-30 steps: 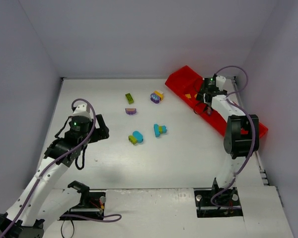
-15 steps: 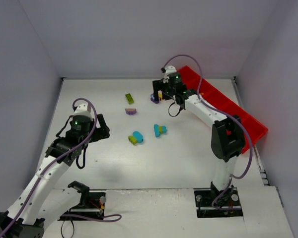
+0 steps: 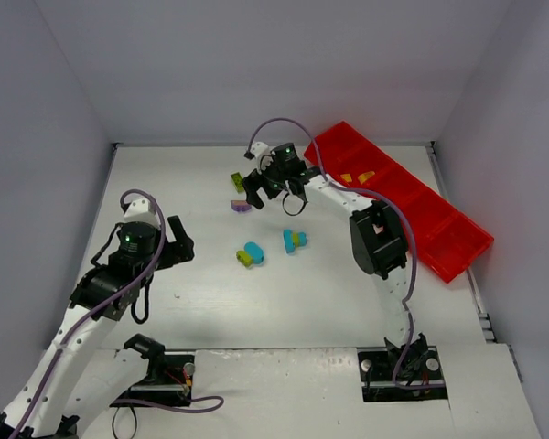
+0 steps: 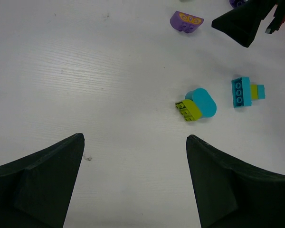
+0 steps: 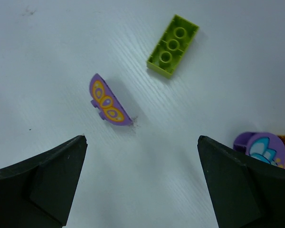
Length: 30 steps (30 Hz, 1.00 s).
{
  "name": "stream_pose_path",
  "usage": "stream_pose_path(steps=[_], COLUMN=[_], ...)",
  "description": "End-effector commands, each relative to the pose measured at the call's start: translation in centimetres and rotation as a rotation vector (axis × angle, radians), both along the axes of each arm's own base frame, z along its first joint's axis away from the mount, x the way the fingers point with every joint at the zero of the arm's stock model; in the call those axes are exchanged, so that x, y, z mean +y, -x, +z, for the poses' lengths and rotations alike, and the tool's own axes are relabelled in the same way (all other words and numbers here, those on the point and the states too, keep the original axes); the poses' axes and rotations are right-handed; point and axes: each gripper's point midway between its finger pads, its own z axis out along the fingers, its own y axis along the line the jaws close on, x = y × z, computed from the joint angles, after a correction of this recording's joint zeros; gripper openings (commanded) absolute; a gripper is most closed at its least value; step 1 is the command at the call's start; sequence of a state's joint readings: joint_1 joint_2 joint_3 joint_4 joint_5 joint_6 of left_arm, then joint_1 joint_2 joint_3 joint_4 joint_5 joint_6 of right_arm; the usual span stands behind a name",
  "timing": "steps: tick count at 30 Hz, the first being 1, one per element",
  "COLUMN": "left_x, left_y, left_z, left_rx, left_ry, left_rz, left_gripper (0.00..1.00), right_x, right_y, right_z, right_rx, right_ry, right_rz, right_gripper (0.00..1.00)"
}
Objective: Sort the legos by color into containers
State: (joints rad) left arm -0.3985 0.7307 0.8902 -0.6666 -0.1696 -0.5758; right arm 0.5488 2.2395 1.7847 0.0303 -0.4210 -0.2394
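My right gripper (image 3: 263, 189) is open and empty, low over the table beside a purple half-round lego (image 3: 241, 206) and a lime green brick (image 3: 238, 180). Its wrist view shows the half-round (image 5: 109, 101) between and beyond the fingers, the lime brick (image 5: 173, 45) farther off, and a purple round piece (image 5: 259, 147) joined to an orange one at right. My left gripper (image 3: 180, 240) is open and empty, left of a cyan-and-lime cluster (image 3: 251, 254) (image 4: 197, 104) and a cyan brick (image 3: 295, 240) (image 4: 246, 91). The red tray (image 3: 421, 212) holds two orange pieces (image 3: 357, 176).
The tray lies diagonally along the back right, near the right wall. The right arm stretches from its base across the table's right half. White walls close the table at left, back and right. My right gripper's finger (image 4: 244, 21) shows in the left wrist view.
My right gripper swung left from the red tray, past the purple-and-orange pair, to the purple half-round. My left arm drew back a little toward the near left.
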Motion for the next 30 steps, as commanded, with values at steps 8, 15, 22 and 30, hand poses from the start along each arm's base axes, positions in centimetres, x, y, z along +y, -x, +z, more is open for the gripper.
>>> stream_pose_path(steps=[8,15,22,30], left_x=[1.0,1.5,1.5,0.7], left_y=[0.7,1.4,1.6,0.5], left_z=[1.4,1.3,1.2,1.4], left_rx=[-0.029,-0.023,-0.026,-0.044], left_ry=[-0.014,-0.018,-0.007,0.003], left_rz=[0.029,0.041,0.043,0.026], left_gripper=[0.82,0.82,0.82,0.82], right_x=[6.3,6.8,5.0,-3.2], right_y=[0.6,-0.9,-0.9,-2.0], right_z=[-0.4,-2.4,-2.2,4.2], right_rx=[-0.118,-0.14,-0.151,-0.195], right_ry=[-0.001,0.051,0.1,0.052], right_rz=[0.23,0.173,0.12,-0.192], right_gripper=[0.92,0.81,0.26,0.0])
